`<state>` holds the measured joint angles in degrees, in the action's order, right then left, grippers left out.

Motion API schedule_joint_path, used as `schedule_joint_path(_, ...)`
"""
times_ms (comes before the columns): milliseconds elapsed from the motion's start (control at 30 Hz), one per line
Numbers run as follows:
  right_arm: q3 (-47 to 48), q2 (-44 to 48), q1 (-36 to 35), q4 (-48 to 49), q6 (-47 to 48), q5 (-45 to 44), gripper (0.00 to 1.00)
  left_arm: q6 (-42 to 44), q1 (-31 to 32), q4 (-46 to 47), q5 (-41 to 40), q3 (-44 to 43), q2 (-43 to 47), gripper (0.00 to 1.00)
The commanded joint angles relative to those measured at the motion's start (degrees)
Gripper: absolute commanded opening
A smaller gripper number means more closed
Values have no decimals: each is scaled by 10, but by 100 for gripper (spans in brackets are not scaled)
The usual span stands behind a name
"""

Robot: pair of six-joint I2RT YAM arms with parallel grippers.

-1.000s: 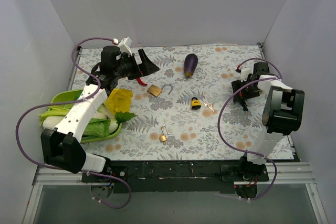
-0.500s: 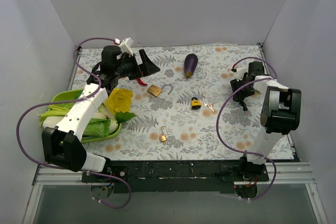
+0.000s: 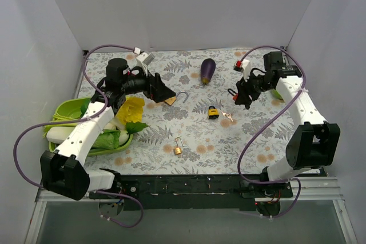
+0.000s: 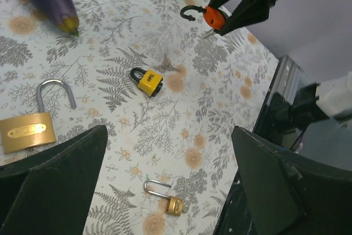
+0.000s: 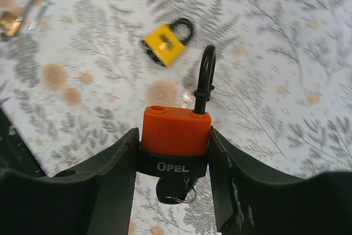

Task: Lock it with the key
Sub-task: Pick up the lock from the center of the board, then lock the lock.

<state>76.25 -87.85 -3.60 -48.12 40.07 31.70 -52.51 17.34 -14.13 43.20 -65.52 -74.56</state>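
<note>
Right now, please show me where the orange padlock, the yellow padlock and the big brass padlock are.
orange padlock (image 5: 176,130): right wrist view, on its orange body.
yellow padlock (image 4: 148,80): left wrist view, on its yellow body.
big brass padlock (image 4: 27,131): left wrist view, on its brass body.

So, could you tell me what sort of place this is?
Probably a robot lab test cell: plain white walls enclose a fern-print table, with props like a yellow padlock and an eggplant scattered on it.
</note>
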Motion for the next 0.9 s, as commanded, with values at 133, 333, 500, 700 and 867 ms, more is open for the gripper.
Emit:
schedule_joint_path(133,44,35,-97,-242,101,220,1,375,35,22,167,115,122,95)
schedule_joint_path(333,13,87,-197,-213,67,251,1,459,139,-3,110,125,100,79)
schedule_joint_path(500,-16,145,-280,-149,24,201,1,403,179,39,107,124,64,73)
schedule_joint_path(700,-22,159,-333,-129,12,167,1,392,226,46,100,130,58,58)
schedule_joint_path(867,-19,155,-341,-124,11,158,1,398,255,39,94,152,71,50)
